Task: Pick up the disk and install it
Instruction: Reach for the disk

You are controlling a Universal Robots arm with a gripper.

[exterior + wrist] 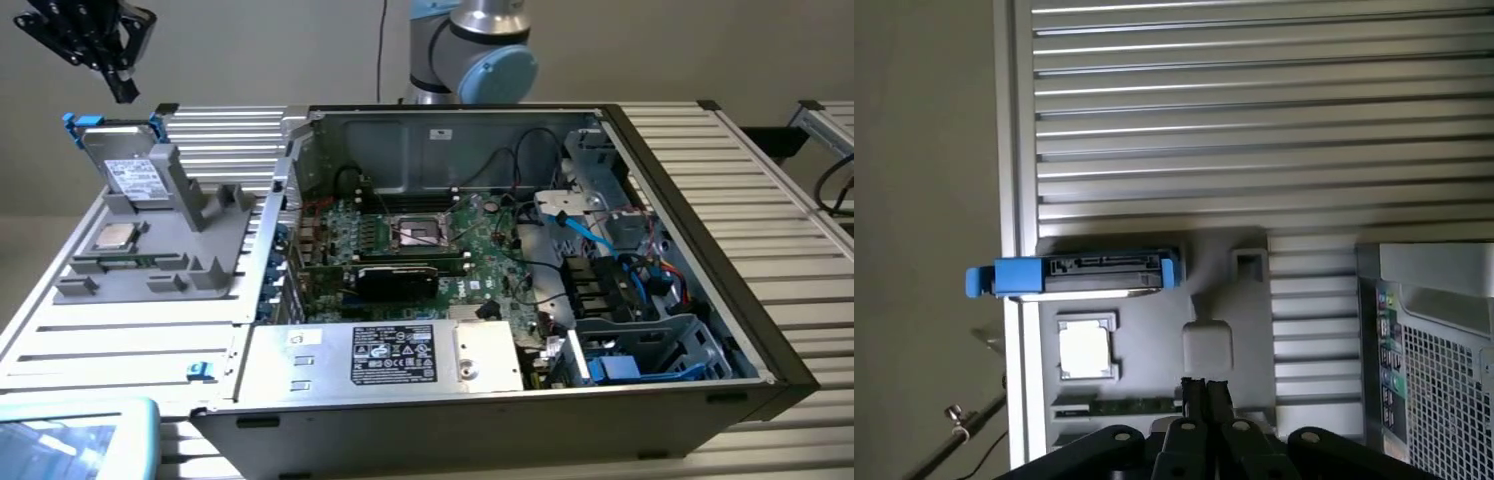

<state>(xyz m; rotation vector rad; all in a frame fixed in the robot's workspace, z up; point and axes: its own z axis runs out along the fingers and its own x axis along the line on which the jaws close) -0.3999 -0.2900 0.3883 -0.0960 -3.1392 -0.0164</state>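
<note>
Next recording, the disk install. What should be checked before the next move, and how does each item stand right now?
1. The disk stands upright in the grey holder: ok.
2. The hand is empty: ok.
3. The hand is open for a grasp: not ok, fingers shut together.
4. The hand hovers above the disk, apart from it: ok.
5. The computer case is open: ok.
6. A free bay for the disk: cannot tell.

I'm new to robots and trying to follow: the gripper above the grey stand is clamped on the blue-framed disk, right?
Not quite. The gripper above the grey stand is shut but holds nothing; the blue-framed disk stands upright in that stand, below the gripper and apart from it. The exterior view shows the gap.
</note>
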